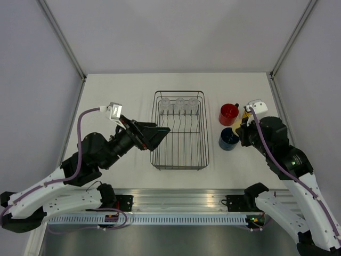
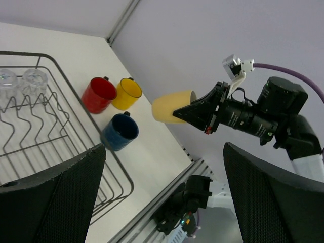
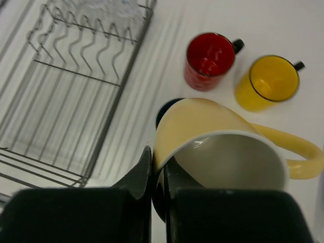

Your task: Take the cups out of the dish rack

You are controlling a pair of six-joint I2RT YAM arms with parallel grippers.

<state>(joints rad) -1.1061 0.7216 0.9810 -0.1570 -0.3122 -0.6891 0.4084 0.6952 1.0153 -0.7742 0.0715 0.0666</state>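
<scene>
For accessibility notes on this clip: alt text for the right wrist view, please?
The right gripper is shut on the rim of a pale cream-yellow mug, held above the table. Beyond it stand a red mug and a yellow mug, with a dark blue mug mostly hidden beneath; the wire dish rack lies to the left.

Dish rack (image 1: 204,133): dark wire basket, set flat mid-table, three clear tumblers (image 1: 180,102) lined along its far end. Red mug (image 1: 228,114), yellow mug (image 3: 267,82) and dark blue mug (image 1: 228,139) are stood upright on the table right of it. Cream mug (image 3: 212,131) is held tilted above the blue one, rim pinched by right gripper (image 3: 158,167).
</scene>
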